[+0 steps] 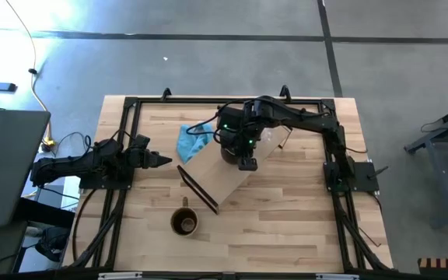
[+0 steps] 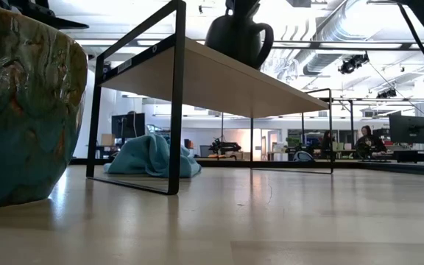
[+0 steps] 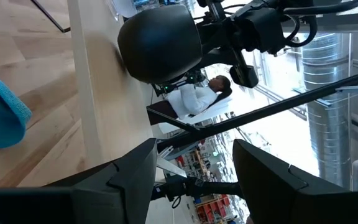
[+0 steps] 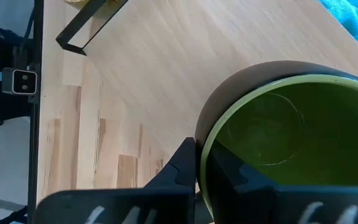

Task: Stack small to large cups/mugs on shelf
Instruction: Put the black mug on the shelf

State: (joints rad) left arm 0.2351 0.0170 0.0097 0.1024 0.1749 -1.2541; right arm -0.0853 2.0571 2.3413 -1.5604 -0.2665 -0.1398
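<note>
Green mug on the shelf, gripped at its rim.
The right gripper [image 4: 199,165] is clamped on the green mug [image 4: 278,137], which stands on the shelf [image 1: 228,175]; the left gripper [image 1: 162,160] waits with fingers apart.

No legible text, label, brand or number in any view. Distant signage in the room behind is too blurred to read.
</note>
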